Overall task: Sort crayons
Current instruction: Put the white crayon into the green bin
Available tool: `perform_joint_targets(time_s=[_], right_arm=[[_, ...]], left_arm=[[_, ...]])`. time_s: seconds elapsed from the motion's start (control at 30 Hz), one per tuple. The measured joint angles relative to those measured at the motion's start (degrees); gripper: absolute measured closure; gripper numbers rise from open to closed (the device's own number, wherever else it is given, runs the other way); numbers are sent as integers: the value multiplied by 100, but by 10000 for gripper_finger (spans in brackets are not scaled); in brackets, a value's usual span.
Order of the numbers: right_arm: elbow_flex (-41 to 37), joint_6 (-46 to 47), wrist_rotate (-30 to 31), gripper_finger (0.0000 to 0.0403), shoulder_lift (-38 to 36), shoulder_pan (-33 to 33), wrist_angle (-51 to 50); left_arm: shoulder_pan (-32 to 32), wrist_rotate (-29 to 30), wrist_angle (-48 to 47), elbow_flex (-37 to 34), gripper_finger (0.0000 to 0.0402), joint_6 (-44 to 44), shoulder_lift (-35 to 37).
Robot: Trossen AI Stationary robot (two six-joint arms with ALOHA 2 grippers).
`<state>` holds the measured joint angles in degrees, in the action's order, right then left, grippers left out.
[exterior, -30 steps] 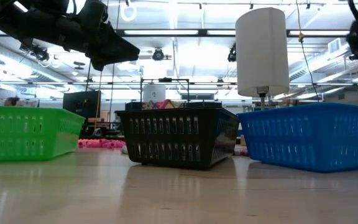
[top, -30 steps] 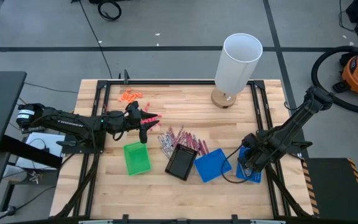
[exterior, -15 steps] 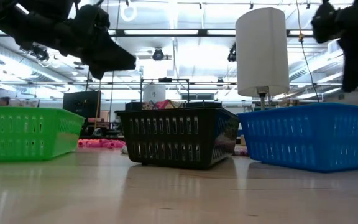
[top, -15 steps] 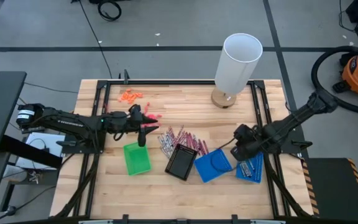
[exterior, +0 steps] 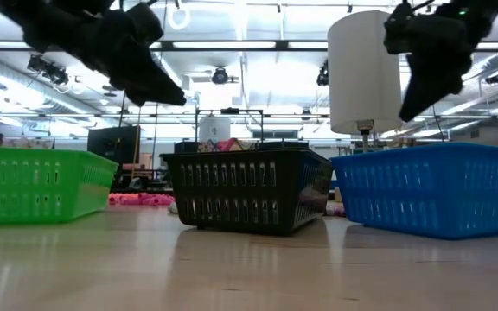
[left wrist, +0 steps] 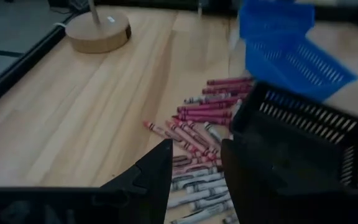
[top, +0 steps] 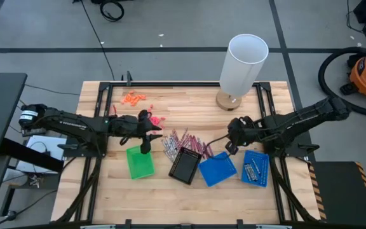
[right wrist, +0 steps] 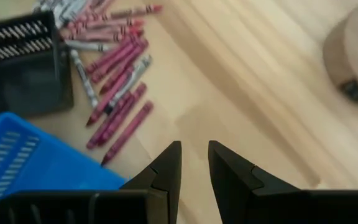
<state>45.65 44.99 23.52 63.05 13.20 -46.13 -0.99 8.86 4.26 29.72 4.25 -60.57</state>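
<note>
My left claw (top: 146, 135) hovers empty, fingers slightly apart, above the green tray (top: 140, 161). My right claw (top: 232, 136), narrowly parted and empty, hangs beside the crayons (top: 184, 142) scattered on the counter (top: 189, 105) behind the black tray (top: 186, 165).

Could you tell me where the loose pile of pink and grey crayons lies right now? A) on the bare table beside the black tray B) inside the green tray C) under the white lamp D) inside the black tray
A: the crayons lie spread on the wood just beyond the black tray, not inside any tray.
</note>
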Motion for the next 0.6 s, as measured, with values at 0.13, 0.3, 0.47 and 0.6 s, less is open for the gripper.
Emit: perform_joint_targets(time_s=[0.13, 0.3, 0.47, 0.6], right_arm=[[0, -519, 240, 314, 0, -219, 389], [-67, -1209, 494, 314, -2, -419, 1077], [-397, -1852, 526, 314, 0, -655, 2064], [-565, -2168, 504, 314, 0, -752, 2559]], left_arm=[[2, -6, -275, 271, 253, -237, -265], [57, -36, -1036, 827, 253, -324, -734], [57, -118, -1816, 1427, 253, -741, -1232], [57, -214, -2468, 1940, 253, -992, -1668]])
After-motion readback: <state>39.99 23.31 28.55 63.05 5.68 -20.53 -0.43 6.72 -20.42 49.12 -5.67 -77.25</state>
